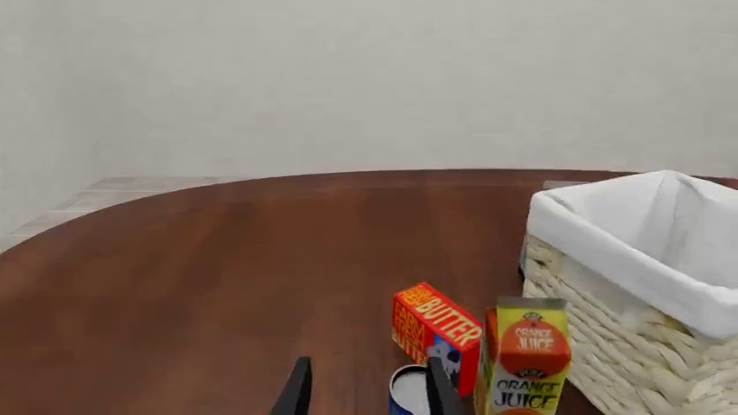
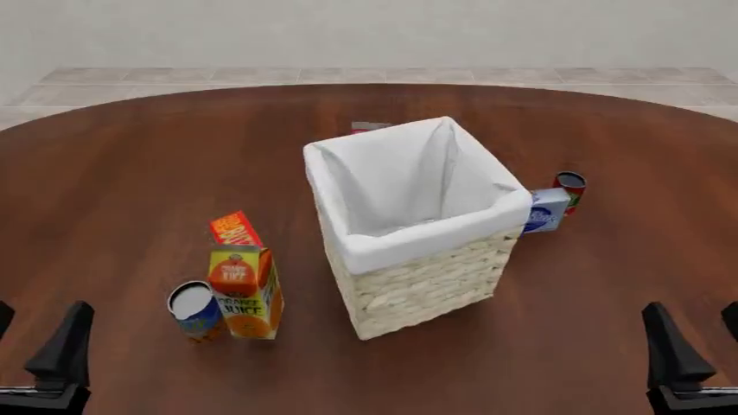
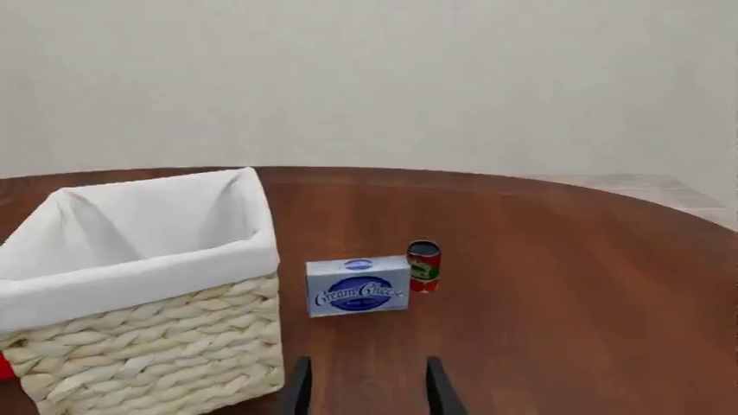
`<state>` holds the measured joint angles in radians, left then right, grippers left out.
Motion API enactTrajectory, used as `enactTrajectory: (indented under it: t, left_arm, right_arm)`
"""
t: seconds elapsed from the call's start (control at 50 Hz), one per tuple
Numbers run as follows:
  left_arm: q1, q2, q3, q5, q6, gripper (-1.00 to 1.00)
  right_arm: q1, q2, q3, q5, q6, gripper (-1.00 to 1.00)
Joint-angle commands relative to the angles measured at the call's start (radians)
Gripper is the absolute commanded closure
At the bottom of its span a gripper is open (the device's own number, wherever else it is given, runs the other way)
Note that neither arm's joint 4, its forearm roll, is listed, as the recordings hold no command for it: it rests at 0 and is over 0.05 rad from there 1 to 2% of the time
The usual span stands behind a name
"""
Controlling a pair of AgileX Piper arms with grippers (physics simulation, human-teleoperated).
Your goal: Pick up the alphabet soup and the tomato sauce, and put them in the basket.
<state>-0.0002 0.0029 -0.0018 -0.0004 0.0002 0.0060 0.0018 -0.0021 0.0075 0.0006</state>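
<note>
The alphabet soup [image 2: 194, 309], a blue-labelled can with a pale top, stands at the front left beside the orange juice carton [image 2: 244, 292]. The tomato sauce [image 2: 569, 190], a small red can, stands to the right of the basket [image 2: 427, 285], just behind a blue-and-white box. My left gripper [image 2: 34, 341] is open near the front left edge, short of the soup. In the left wrist view the alphabet soup [image 1: 407, 391] sits just inside one finger of the left gripper [image 1: 369, 393]. My right gripper [image 2: 701, 341] is open at the front right. The right wrist view shows the tomato sauce [image 3: 423, 265] well ahead of the right gripper [image 3: 369, 393].
A red-and-orange butter box [image 2: 235, 230] lies behind the juice carton. The cream cheese box [image 2: 547, 210] leans close to the basket's right side. Some small object [image 2: 369, 126] peeks out behind the basket. The basket [image 3: 150, 346] fills one side of the right wrist view.
</note>
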Motion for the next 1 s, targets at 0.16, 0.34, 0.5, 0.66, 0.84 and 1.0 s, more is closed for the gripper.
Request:
enactTrajectory:
  t: [0.16,0.34,0.5,0.66,0.84,1.0]
  left_arm:
    - [0.001,0.003,-0.004,0.004,0.004,-1.00]
    - [0.011,0.015,-0.040,0.034,-0.016,-1.00]
    - [-0.002,0.022,-0.103,0.081,-0.015,-1.00]
    - [-0.048,0.073,-0.178,0.138,-0.021,-1.00]
    - [-0.075,0.142,-0.272,0.174,-0.022,-1.00]
    - [-0.084,0.184,-0.341,0.216,-0.002,-1.00]
  right_arm:
    - [-0.007,0.000,-0.003,-0.006,-0.004,-1.00]
    - [-0.010,0.016,-0.002,-0.025,-0.003,-1.00]
    - [-0.008,0.026,-0.002,-0.035,-0.002,-1.00]
    - [-0.001,0.028,-0.002,-0.034,-0.007,-1.00]
    - [0.004,0.012,-0.002,-0.018,-0.001,-1.00]
    - [0.007,0.004,-0.002,-0.016,0.004,-1.00]
